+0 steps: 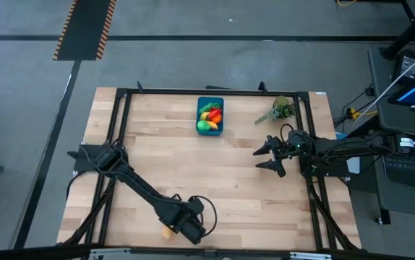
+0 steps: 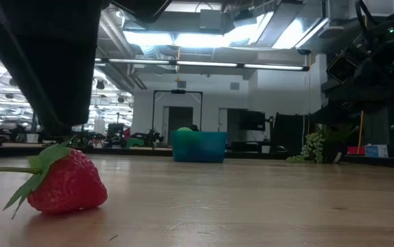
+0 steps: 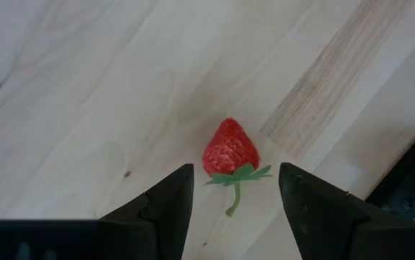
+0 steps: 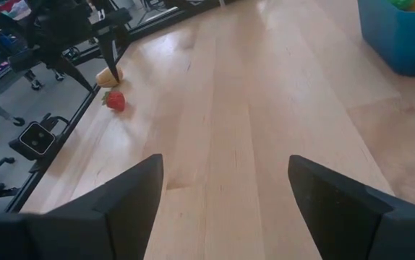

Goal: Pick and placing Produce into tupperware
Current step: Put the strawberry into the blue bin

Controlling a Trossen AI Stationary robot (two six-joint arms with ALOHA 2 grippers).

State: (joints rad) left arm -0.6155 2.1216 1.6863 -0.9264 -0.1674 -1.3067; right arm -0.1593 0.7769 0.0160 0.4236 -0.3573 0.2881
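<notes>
From above, the left hand (image 1: 186, 225) hangs over the counter's (image 1: 215, 180) near edge, far from the teal tupperware (image 1: 210, 115); the right hand (image 1: 269, 155) waits, fingers apart. At counter height, a strawberry (image 2: 66, 182) lies beneath the left hand. Through the left wrist, the strawberry (image 3: 230, 150) sits just ahead between parted fingers (image 3: 168, 198), stem toward the hand, ungripped.
</notes>
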